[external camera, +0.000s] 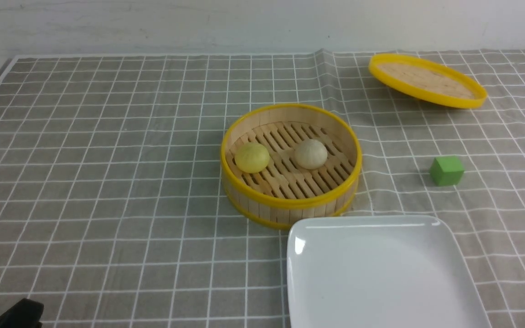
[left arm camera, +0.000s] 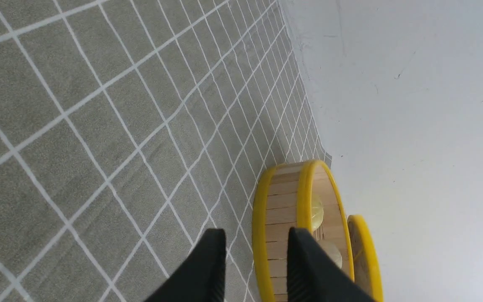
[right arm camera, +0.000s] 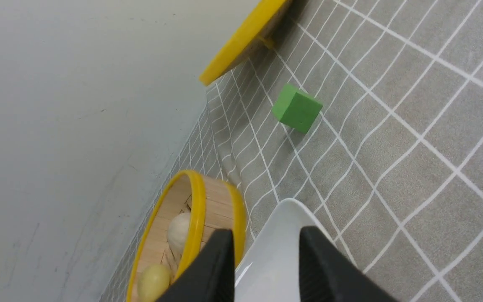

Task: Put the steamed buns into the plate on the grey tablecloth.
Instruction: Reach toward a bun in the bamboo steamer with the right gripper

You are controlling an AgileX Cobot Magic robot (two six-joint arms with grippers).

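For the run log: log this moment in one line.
stage: not started | yellow bun, cream bun: in steamer | plate: bare | jaws: both open, nothing held

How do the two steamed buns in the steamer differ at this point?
The yellow bun is pale yellow; the cream bun is beige-white. The yellow bun sits at the left of the steamer basket, the cream bun right of its middle. Both are round, similar in size, resting apart on its slats.

Steamed buns (external camera: 252, 157) in the steamer basket (external camera: 290, 214) — plate (external camera: 381, 273) just before it, cube (external camera: 446, 171) right, lid (external camera: 426, 79) behind.
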